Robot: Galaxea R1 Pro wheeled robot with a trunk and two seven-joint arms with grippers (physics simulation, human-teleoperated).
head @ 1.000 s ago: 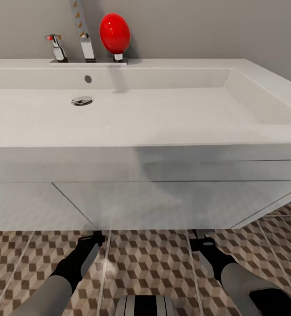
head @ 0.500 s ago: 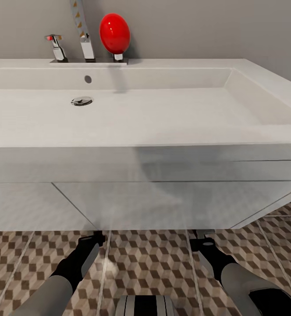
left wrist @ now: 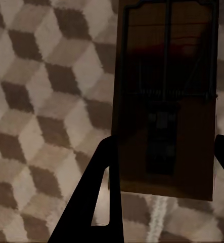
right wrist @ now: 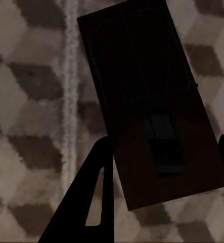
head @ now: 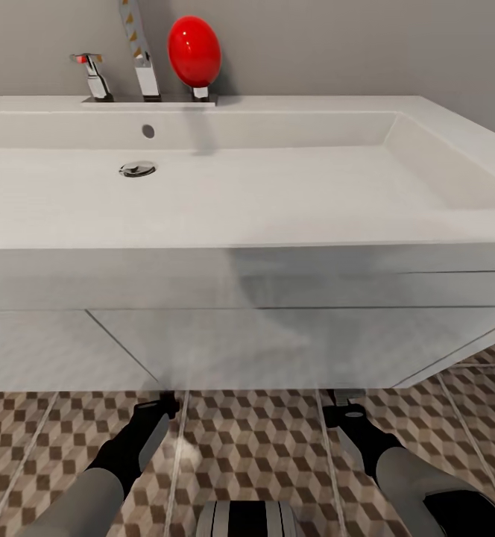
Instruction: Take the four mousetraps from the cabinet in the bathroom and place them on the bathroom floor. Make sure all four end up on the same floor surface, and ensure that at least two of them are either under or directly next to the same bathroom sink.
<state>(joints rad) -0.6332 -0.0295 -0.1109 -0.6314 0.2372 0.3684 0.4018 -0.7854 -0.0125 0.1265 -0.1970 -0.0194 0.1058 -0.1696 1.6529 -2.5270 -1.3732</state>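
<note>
Both grippers' tips under the bathroom sink (head: pixel 277 224) edge — each mousetrap (left wrist: pixel 165 101) (right wrist: pixel 152 101) shadowed between parted fingers, grip unclear.

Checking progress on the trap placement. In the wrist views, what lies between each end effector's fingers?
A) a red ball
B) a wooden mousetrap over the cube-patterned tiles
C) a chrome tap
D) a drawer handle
B: each wrist view shows a brown mousetrap between the dark fingers, over the patterned floor.

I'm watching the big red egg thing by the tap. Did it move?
No. The red egg-shaped thing sits the same against the tap and sink rim; everything shifted slightly together in the head view, so the camera moved.
</note>
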